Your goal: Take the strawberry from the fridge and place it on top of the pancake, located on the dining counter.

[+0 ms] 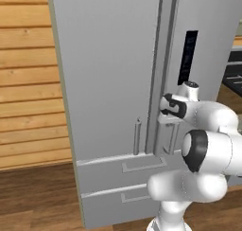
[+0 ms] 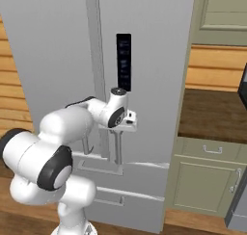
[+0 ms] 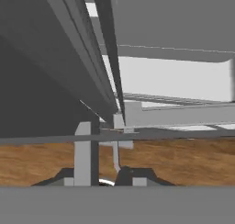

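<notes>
- While the right fridge (image 1: 108,83) door stands slightly ajar, the end effector (image 2: 117,150) sits at the right door's bar handle (image 2: 118,150).
- Its fingers flank that handle; whether they clamp it, I cannot tell.

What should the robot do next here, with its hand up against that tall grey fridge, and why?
Probably finish closing the hand on the slim vertical bar handle of the tall light-grey fridge, then pull. The fingers sit either side of the handle, and the right upper door is only slightly ajar, so nothing inside can be reached yet.

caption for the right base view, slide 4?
Gripper closing on the right door's bar handle of the slightly open fridge.
</notes>
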Controlling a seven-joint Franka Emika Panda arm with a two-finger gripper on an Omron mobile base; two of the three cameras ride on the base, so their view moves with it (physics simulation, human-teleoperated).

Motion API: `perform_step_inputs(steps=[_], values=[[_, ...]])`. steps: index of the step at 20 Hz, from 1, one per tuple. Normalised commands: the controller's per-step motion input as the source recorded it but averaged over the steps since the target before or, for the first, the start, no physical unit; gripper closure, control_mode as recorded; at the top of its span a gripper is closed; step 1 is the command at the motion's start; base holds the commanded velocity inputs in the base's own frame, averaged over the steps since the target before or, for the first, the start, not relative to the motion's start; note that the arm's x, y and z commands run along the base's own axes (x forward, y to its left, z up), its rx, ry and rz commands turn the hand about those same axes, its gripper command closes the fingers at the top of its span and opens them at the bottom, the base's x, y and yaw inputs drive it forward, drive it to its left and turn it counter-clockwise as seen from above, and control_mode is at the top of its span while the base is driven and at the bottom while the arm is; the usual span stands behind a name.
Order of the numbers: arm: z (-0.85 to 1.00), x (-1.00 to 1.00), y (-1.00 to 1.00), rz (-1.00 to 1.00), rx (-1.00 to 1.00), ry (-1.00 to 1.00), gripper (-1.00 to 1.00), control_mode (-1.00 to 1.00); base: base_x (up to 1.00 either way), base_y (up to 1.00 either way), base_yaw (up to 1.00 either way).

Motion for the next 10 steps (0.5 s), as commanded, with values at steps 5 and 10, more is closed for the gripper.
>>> perform_step_inputs(steps=[5,10], values=[[-0.08,-0.96,-0.98,0.17,0.03,-0.08,1.00,-1.00,0.00,0.00,0.00],[-0.13,-0.85,-1.00,0.14,0.11,-0.22,1.00,-1.00,0.00,0.00,0.00]])
